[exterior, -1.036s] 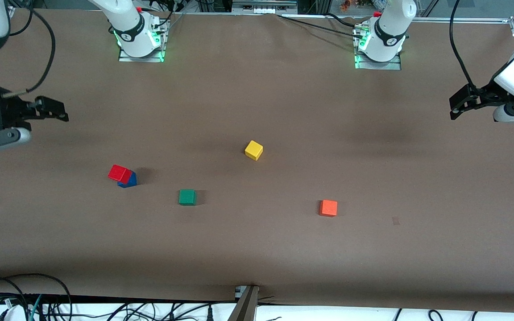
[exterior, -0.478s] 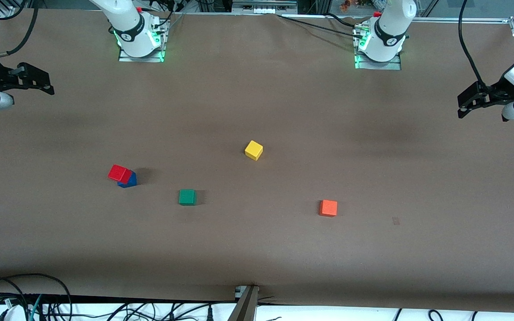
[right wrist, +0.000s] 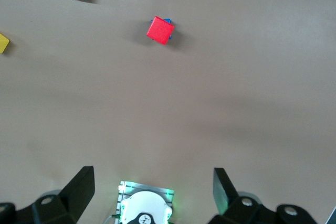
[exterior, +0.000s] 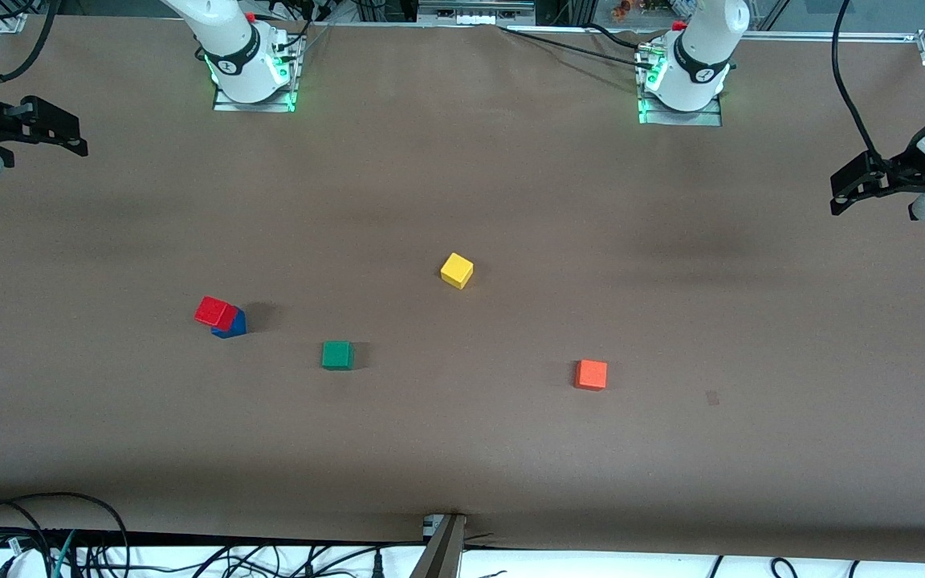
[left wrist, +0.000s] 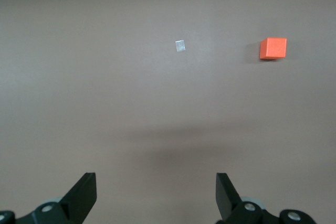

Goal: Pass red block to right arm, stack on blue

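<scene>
Brown bench carries the red block atop the blue, toward the right arm's end. Both arms hang raised at their ends of the bench: right tool and left tool, each spread wide and empty.

- Even, diffuse overhead light on the matte brown table cover; no glare.
- Front view sharp centre to edges; lower strip of the frame darker.
- Small bright red cube on the small blue cube casts a soft short shadow to the frame's right; small green cube does the same.
- Green glow from LEDs at both white arm bases, top of frame.
- Left wrist view: broad blurred shadow band mid-frame; small orange cube crisp.
- Right wrist view: colours saturated, focus good throughout.
</scene>
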